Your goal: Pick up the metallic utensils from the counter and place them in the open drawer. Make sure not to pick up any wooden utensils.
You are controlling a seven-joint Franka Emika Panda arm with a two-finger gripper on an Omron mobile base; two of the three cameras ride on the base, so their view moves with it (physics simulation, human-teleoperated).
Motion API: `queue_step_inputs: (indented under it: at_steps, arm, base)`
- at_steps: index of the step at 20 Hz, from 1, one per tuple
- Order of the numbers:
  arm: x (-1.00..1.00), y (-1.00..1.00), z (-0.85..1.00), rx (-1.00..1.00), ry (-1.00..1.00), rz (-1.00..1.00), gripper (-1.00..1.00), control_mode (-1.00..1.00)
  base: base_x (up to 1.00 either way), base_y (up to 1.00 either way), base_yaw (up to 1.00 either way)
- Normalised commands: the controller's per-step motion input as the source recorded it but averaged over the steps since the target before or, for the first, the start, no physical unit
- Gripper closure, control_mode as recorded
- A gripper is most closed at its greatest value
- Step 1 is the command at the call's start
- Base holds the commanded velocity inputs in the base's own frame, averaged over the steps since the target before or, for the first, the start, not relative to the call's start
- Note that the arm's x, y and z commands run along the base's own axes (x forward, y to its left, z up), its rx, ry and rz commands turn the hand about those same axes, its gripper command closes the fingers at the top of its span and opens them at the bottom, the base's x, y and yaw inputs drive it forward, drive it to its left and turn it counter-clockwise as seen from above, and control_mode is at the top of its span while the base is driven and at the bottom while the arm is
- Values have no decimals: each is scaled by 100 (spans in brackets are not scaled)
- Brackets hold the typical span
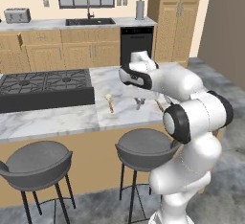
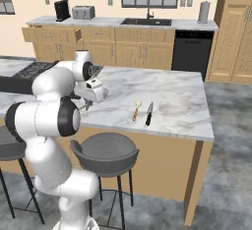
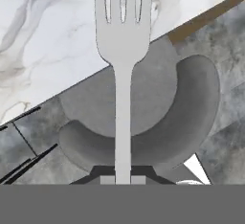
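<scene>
Clearly, the slim all-silver fork (image 3: 123, 41) has long straight tines.

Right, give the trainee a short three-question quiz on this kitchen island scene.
1. True or false: the gripper is shut on the fork.
2. Which lies on the counter beside the wooden-handled spoon? A) black-handled utensil B) toaster C) cup
3. In the hand view, what grey seat shows below the fork?

Key: 1 true; 2 A; 3 a stool.
</scene>
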Motion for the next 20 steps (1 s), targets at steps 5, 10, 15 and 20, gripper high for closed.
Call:
queue_step_inputs:
  at_steps: [5,10,15,20]
  arm:
    - [-100,-3,42,-13,1,-12,100,-100]
    - [-100,-14,35,-7,1,-10,100,-100]
    - [-74,-42,31,0,-1,-9,100,-100]
    - [-45,-44,21,4,-4,-7,100,-100]
  base:
    - [0,0,0]
    - [0,0,0]
    - [0,0,0]
    - [0,0,0]
